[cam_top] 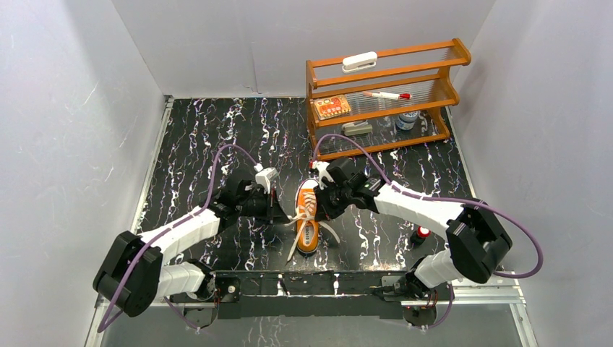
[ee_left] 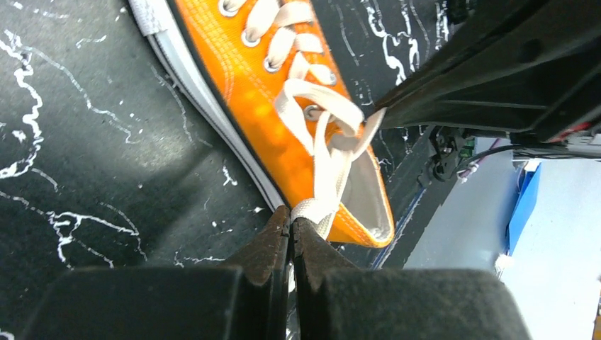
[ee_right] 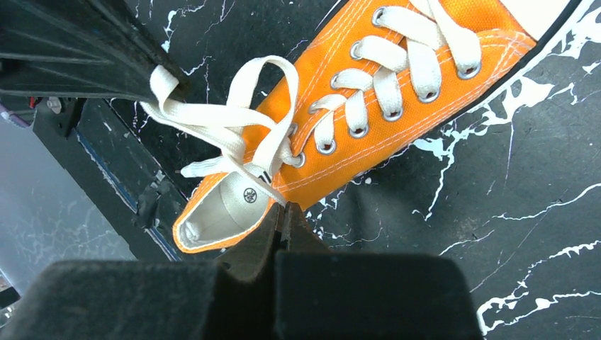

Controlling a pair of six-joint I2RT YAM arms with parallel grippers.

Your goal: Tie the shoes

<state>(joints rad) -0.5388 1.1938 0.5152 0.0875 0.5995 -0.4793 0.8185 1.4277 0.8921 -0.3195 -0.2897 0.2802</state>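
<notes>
Marbled table (cam_top: pixel 202 144) — rack (cam_top: pixel 311 101) behind sneaker (cam_top: pixel 307 217)

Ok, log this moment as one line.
left pincer: shut on lace | right pincer: shut on lace | sneaker: sole-down on table, not yet tied

Open table (cam_top: pixel 238 130) beyond sneaker (cam_top: pixel 308 217) — rack (cam_top: pixel 387 108) far-right.

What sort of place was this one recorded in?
Probably a lab robot test cell, not a home. Plain white panel walls box in a black marbled tabletop, two arms are bolted at its near edge, and a wooden shelf of small props stands at the back.
</notes>
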